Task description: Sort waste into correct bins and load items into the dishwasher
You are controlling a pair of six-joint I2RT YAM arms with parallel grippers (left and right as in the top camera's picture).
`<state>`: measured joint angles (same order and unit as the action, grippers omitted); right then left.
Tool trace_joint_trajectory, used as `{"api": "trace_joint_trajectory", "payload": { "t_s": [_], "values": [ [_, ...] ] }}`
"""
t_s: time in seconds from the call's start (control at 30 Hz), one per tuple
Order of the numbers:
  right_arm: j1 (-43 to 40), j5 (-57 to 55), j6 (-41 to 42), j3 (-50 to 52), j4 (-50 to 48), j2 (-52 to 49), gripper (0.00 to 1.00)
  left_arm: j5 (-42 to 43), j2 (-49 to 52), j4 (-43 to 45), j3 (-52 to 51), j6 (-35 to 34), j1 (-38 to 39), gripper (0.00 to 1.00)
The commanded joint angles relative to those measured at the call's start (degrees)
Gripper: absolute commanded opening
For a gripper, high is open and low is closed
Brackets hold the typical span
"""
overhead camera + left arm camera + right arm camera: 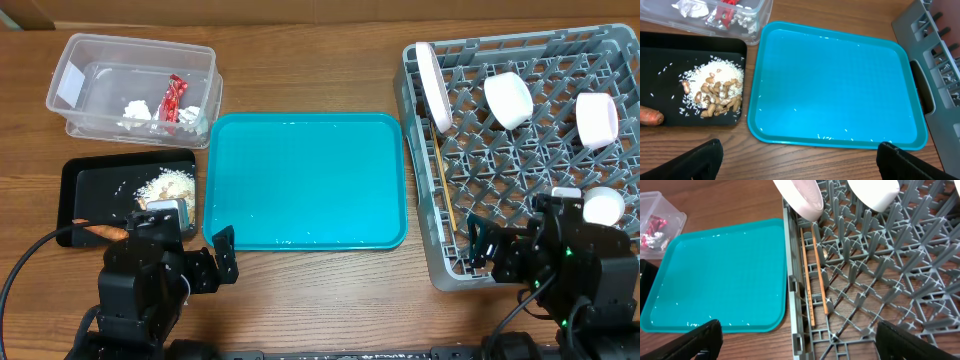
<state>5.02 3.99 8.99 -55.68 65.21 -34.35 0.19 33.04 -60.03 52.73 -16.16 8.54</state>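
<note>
The grey dish rack [520, 160] at right holds a white plate [433, 85] on edge, white bowls [508, 100] [597, 118] [603, 207], and chopsticks [442, 180], which also show in the right wrist view [818, 277]. The clear tub [70, 70] at back left holds a red wrapper [175, 97] and white paper [137, 110]. The black tray [90, 185] holds rice and nuts [717, 90] and a carrot [650, 116]. My left gripper [800, 160] is open over bare table before the teal tray. My right gripper [800, 340] is open over the rack's front left corner.
A teal tray [305, 180] with a few rice grains lies in the middle between the black tray and the rack. Wooden table [300, 60] lies all around. Black cables run at the front left and right edges.
</note>
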Motion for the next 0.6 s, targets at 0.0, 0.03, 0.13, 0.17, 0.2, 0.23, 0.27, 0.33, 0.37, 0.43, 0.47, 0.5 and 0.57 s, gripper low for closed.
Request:
{"api": "trace_joint_trajectory", "payload": {
  "t_s": [0.0,0.03,0.13,0.17,0.2,0.23,0.27,0.33,0.37,0.43,0.47,0.5,0.57],
  "values": [
    [0.11,-1.53,-0.11,0.35,0.00,2.36,1.00,-0.76,0.07,-0.02,-0.68,-0.57,-0.15,1.00],
    [0.09,-1.64,-0.13,0.35,0.00,2.97,1.00,-0.76,0.07,-0.02,-0.68,-0.57,-0.15,1.00],
    [0.04,-3.19,-0.31,1.46,-1.16,6.01,1.00,-0.76,0.07,-0.02,-0.68,-0.59,-0.15,1.00],
    [0.04,-3.82,-0.31,2.36,-1.90,7.39,1.00,-0.76,0.07,-0.02,-0.68,-0.59,-0.15,1.00],
    [0.04,-4.63,-0.31,4.98,-3.93,10.54,1.00,-0.76,0.07,-0.02,-0.68,-0.59,-0.15,1.00],
    [0.04,-4.70,-0.31,7.02,-5.27,12.70,1.00,-0.76,0.07,-0.02,-0.68,-0.57,-0.15,1.00],
    [0.04,-4.79,-0.31,8.98,-6.54,14.64,1.00,-0.76,0.07,-0.02,-0.68,-0.57,-0.15,1.00],
    [0.15,-4.79,-0.28,14.29,-10.23,19.74,1.00,-0.74,0.07,-0.02,-0.68,-0.57,-0.15,1.00],
    [0.15,-4.76,-0.28,16.57,-12.04,21.86,1.00,-0.76,0.07,-0.02,-0.68,-0.59,-0.15,1.00],
    [0.15,-4.24,-0.26,23.39,-17.79,27.89,1.00,-0.76,0.07,-0.02,-0.68,-0.57,-0.15,1.00],
    [0.15,-3.89,-0.26,25.53,-19.85,29.73,1.00,-0.76,0.07,-0.02,-0.68,-0.59,-0.15,1.00],
    [0.15,-3.82,-0.24,27.87,-22.14,31.56,1.00,-0.76,0.07,-0.02,-0.68,-0.59,-0.15,1.00],
    [0.15,-3.50,-0.26,32.48,-28.15,34.32,1.00,-0.76,0.07,-0.02,-0.68,-0.57,-0.15,1.00]
  ]
}}
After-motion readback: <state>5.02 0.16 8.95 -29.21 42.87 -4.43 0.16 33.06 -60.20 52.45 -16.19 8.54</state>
